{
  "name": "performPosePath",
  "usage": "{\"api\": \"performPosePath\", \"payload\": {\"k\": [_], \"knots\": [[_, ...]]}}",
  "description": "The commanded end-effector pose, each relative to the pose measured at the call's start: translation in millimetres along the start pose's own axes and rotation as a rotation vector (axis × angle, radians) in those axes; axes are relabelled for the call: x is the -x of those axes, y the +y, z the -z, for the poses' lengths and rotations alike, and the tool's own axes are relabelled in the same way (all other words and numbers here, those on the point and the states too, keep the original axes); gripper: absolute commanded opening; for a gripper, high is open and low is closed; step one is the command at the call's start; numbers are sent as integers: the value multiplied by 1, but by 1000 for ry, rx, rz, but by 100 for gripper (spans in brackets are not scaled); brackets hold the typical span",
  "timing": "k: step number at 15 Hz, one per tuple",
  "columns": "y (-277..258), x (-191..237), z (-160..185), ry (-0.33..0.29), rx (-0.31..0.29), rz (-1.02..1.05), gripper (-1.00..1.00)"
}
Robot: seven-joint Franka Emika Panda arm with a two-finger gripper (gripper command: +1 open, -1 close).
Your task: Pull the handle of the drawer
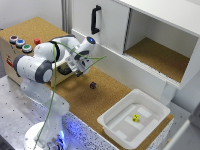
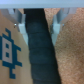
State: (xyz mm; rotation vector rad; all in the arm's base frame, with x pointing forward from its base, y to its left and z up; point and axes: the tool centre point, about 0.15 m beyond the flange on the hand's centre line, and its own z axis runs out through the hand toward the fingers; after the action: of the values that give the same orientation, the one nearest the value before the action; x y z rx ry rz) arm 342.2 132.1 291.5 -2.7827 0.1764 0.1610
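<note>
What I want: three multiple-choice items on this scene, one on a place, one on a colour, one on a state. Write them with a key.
1. The yellow die lies:
A. on the cork
B. in the white tray
C. in the cabinet

2. The handle is:
A. black
B. red
C. white

3. The cabinet compartment at the exterior view's right is:
A. shut
B. covered by cloth
C. open

Key: B, the tray's walls surround the die; A, the handle is dark against a white panel; C, the compartment's cork floor shows.

High exterior overview; close wrist view.
</note>
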Motion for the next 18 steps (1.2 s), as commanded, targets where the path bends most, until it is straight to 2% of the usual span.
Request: {"api": "performPosePath", "payload": {"k": [1,7,13,16,17,18], "knots": [[-8,6,32,97,97,77,100],[-38,13,86,211,167,84,100],[-96,1,152,337,320,142,100],[-127,-27,184,354,387,148,100],[-133,-39,197,345,386,137,100],[-138,-48,211,341,359,145,100]]}}
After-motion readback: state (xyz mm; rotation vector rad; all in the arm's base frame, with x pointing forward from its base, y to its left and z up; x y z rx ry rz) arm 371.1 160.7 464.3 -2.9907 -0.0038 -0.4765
